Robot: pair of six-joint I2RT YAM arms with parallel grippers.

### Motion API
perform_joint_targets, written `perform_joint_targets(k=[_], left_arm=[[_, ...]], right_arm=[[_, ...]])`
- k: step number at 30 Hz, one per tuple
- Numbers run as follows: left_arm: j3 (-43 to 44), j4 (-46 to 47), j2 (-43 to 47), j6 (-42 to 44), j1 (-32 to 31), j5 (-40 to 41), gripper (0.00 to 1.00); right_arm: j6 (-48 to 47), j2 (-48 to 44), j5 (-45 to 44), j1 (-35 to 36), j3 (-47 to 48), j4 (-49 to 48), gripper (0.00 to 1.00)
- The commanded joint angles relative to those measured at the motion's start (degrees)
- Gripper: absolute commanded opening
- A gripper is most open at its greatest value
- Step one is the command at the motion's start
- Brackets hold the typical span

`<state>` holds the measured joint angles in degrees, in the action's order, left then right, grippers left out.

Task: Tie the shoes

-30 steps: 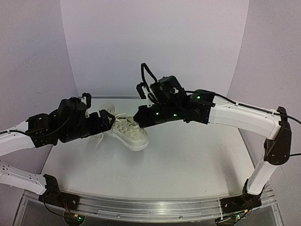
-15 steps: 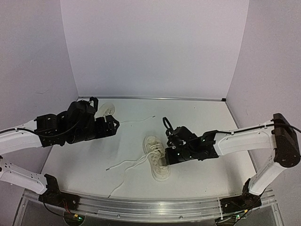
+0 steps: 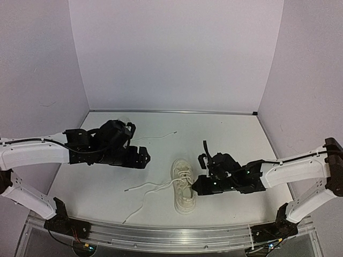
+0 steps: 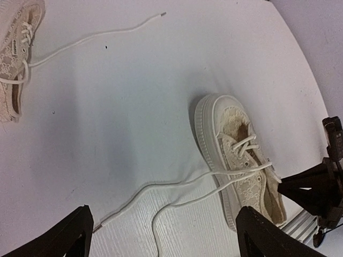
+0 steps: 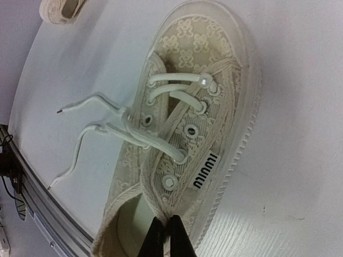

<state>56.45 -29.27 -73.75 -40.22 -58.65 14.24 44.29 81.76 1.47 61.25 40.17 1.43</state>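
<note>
The top camera overlooks the whole desk [image 3: 230, 134] from behind. Both wrist cameras, much nearer, share the front shoe [image 3: 183, 188].

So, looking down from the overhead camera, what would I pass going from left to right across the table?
First the left arm's white link → the open left claw → the cream sneaker → the right claw, pinched shut on the sneaker's collar → the right arm's white link.
</note>
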Motion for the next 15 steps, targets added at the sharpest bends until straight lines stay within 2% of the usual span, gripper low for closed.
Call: perform_joint_targets(k=[1, 8, 13, 15], left_arm=[[3.9, -4.6, -4.0, 3.3, 0.3, -4.6, 0.97], [2.7, -9.3, -5.4, 4.4, 0.3, -5.8, 0.96], [3.0, -14.2, -8.8, 5.9, 1.1, -5.4, 0.9], [3.0, -15.5, -10.9, 6.9, 1.7, -5.7, 0.87]], right_arm=[[3.4, -4.0, 4.1, 0.5, -1.7, -6.3, 0.12], [2.5, -13.6, 1.9, 0.5, -3.9, -1.5, 0.49], [-1.1, -18.0, 1.3, 0.5, -3.2, 2.7, 0.68], [-2.3, -18.5, 1.4, 0.5, -2.1, 3.9, 0.71]])
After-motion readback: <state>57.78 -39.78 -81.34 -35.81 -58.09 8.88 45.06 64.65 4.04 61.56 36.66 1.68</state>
